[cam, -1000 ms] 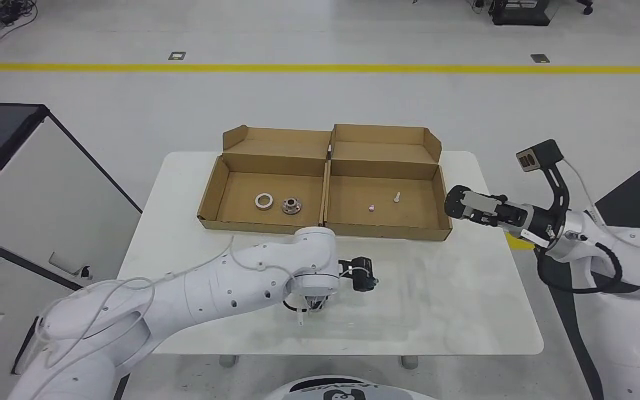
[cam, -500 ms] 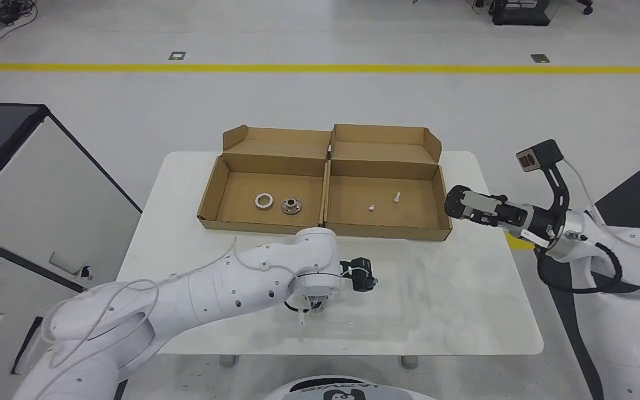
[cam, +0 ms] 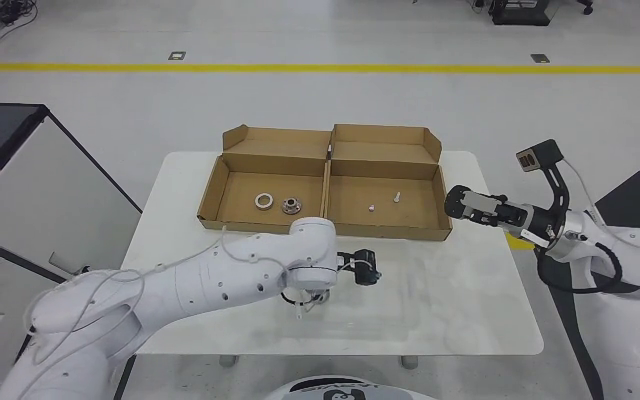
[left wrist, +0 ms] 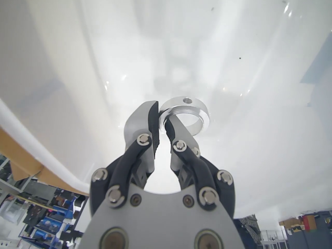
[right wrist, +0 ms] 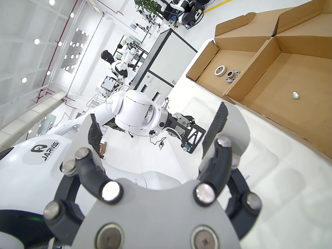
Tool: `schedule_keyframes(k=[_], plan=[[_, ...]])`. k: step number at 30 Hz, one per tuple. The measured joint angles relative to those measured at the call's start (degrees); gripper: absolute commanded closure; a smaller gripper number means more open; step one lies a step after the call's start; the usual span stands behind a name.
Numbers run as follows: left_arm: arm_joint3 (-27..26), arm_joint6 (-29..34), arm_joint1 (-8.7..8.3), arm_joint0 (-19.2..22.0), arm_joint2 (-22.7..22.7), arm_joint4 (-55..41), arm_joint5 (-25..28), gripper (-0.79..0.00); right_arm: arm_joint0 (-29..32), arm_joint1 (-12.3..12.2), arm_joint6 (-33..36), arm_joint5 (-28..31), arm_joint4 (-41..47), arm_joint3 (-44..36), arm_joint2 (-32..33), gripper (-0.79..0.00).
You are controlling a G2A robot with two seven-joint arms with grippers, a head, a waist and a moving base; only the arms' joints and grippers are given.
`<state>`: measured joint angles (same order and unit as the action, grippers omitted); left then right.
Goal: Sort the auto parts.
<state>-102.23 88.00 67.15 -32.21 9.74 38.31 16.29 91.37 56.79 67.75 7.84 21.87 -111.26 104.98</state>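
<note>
My left gripper (left wrist: 160, 116) is shut on the wall of a silver metal ring (left wrist: 192, 106), one finger inside it and one outside, just over the white table (cam: 450, 300). From above, this gripper (cam: 365, 268) sits in front of the cardboard box (cam: 390, 233). The box's left compartment holds a ring (cam: 265, 200) and a flanged part (cam: 291, 206). Two small bolts (cam: 371, 209) lie in the right compartment. My right gripper (cam: 462, 203) hovers open and holds nothing, by the box's right end.
The box's lids (cam: 385, 142) are folded open at the back. A dark-framed cabinet (cam: 40, 190) stands left of the table. Bare tabletop lies to the front right.
The left arm has shifted a little toward the box with the ring in its gripper. The right arm has stayed still.
</note>
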Motion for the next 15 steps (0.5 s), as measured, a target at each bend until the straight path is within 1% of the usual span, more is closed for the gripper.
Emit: schedule_keyframes(k=[2,5,12,15], plan=[[-1.9,0.0,-0.90,1.1,0.0,-0.3,0.0,0.000,0.0,0.0,0.0,0.0,0.0,0.0,0.0,-0.785],[-5.4,0.0,-2.59,3.3,0.0,0.1,-1.5,0.000,0.0,0.0,0.0,0.0,0.0,0.0,0.0,-0.785],[-14.6,0.0,-7.02,9.5,0.1,-3.0,-7.9,0.000,0.0,0.0,0.0,0.0,0.0,0.0,0.0,-0.785],[-17.8,0.0,-8.82,11.8,1.7,-5.8,-10.5,0.000,0.0,0.0,0.0,0.0,0.0,0.0,0.0,-0.785]])
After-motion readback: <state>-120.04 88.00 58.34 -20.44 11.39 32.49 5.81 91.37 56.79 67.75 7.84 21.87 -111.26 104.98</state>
